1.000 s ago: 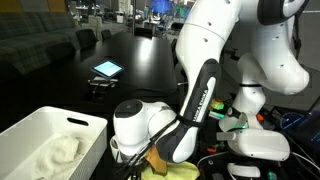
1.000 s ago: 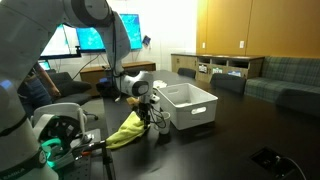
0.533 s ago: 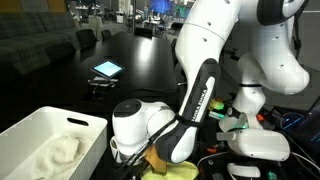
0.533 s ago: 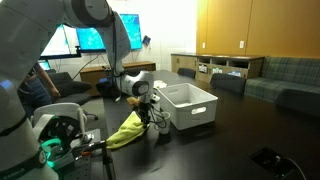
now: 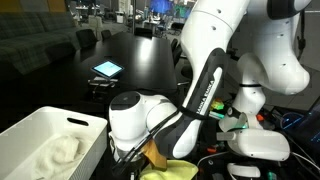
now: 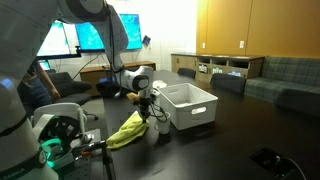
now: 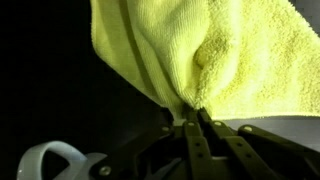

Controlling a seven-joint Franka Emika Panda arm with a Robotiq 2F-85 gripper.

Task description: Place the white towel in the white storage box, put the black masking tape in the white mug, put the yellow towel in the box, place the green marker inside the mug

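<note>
In the wrist view my gripper (image 7: 195, 112) is shut on a fold of the yellow towel (image 7: 230, 55), which fills the view beyond the jaws. The white mug (image 7: 48, 160) shows in the lower left corner of that view. In both exterior views the yellow towel (image 5: 178, 170) (image 6: 127, 131) lies mostly on the table, one end in the gripper (image 6: 150, 113), just beside the white storage box (image 5: 40, 120) (image 6: 192, 108). The white towel (image 5: 58, 152) lies inside the box. The black masking tape and the green marker are out of view.
A lit tablet (image 5: 106, 69) lies farther back on the dark table. White robot hardware with cables (image 5: 262, 146) stands close to the arm. Monitors (image 6: 95, 38) and a low shelf (image 6: 215, 66) line the room behind.
The jaws have closed on the yellow towel. The wrist has shifted slightly and the towel's gripped end has come up off the table.
</note>
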